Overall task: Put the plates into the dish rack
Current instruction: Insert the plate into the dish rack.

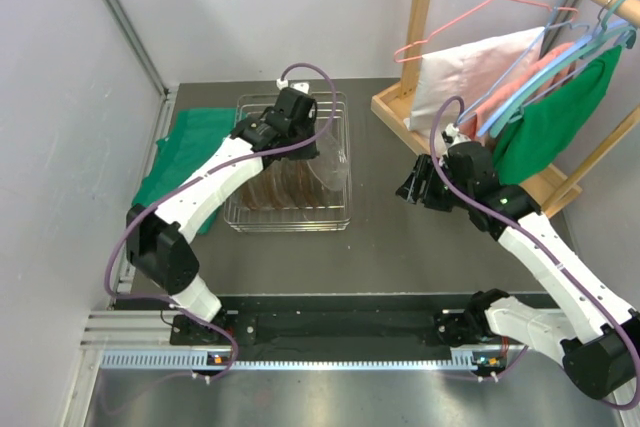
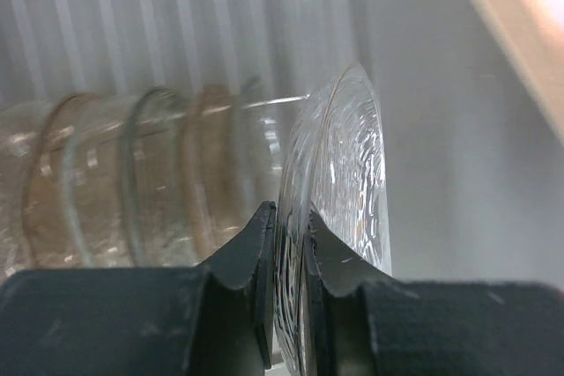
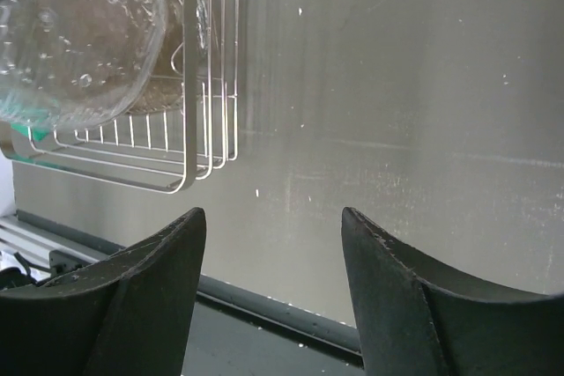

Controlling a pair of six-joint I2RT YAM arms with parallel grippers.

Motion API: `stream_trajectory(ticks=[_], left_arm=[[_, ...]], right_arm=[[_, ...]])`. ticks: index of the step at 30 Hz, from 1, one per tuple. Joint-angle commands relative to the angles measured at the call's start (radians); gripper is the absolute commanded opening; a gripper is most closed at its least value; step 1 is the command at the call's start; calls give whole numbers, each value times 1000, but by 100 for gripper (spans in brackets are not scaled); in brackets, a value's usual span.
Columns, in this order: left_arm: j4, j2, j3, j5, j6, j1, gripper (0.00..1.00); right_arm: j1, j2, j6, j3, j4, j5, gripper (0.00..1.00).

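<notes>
My left gripper hangs over the dish rack, a silver wire basket on the table's left half. It is shut on the rim of a clear textured plate, held upright and edge-on between the black fingers. Several brown-tinted and clear plates stand in a row to its left, inside the rack. My right gripper is to the right of the rack, open, with nothing between its fingers. The right wrist view shows the rack's corner and a clear plate in it.
A green cloth lies left of the rack. A wooden clothes stand with hangers and garments fills the back right, close behind my right arm. A metal rail runs along the near edge.
</notes>
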Motion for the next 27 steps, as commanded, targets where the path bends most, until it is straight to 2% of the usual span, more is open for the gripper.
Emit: stream_trajectory(ticks=[1, 8, 17, 27], left_arm=[[-52, 37, 57, -140, 7, 0, 0], [-89, 71, 91, -263, 17, -28, 0], [-147, 145, 183, -352, 41, -97, 0], [-194, 177, 191, -447, 38, -132, 0]], right_arm=[[9, -1, -24, 6, 4, 17, 63], [10, 19, -35, 14, 4, 14, 63], [10, 33, -37, 6, 9, 12, 63], [10, 33, -38, 0, 8, 15, 64]])
